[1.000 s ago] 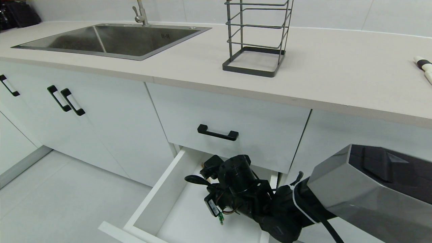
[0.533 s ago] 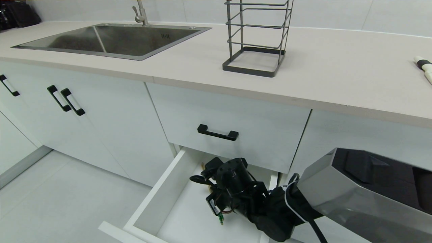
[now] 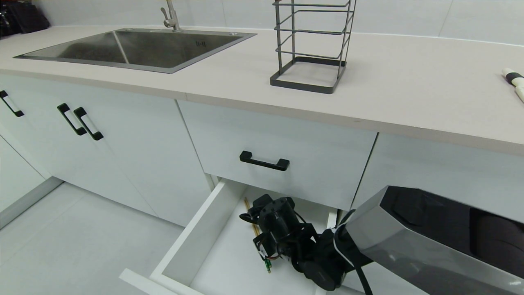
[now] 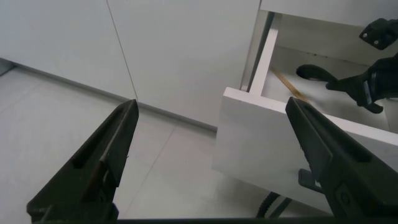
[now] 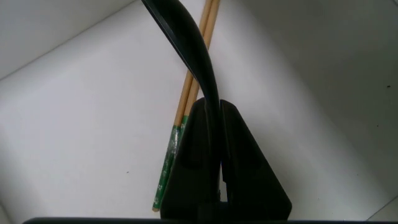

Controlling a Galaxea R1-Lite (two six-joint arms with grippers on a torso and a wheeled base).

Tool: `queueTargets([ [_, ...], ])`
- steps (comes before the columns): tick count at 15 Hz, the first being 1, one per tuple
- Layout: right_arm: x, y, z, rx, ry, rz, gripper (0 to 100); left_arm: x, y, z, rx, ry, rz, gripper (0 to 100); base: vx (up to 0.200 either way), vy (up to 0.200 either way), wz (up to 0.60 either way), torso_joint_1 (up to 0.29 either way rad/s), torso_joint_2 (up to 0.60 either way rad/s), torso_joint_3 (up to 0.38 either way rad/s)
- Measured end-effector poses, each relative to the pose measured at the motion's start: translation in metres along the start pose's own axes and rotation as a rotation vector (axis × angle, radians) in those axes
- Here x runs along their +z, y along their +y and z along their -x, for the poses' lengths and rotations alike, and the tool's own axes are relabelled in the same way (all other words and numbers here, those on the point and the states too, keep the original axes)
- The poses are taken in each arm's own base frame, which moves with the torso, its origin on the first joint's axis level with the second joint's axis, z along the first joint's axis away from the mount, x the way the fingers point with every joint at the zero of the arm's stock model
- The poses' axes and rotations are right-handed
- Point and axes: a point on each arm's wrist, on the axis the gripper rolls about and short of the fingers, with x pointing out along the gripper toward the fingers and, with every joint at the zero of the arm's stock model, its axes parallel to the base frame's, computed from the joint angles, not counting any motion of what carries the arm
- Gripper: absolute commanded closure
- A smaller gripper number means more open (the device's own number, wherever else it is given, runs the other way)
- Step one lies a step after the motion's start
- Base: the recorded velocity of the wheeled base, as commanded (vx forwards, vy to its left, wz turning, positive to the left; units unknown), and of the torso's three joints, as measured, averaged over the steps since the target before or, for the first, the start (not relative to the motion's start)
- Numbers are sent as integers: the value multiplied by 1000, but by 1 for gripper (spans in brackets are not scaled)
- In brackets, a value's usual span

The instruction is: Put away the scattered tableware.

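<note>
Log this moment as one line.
right gripper shut on black spoon | over chopsticks in open drawer | left gripper open, outside drawer

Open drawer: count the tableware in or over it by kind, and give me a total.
black spoon: 1
wooden chopsticks: 2
Total: 3

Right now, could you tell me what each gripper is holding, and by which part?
The right gripper holds a black spoon by its handle; the left gripper is open and empty.
</note>
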Motion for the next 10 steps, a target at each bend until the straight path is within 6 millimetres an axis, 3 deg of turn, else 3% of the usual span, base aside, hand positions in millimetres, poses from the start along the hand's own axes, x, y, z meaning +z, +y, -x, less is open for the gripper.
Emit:
queueTargets([
  [10,-7,0,-22,-13,11,-6,100,0,0,0,0,0,0,0,0,0,0,0,0,0],
])
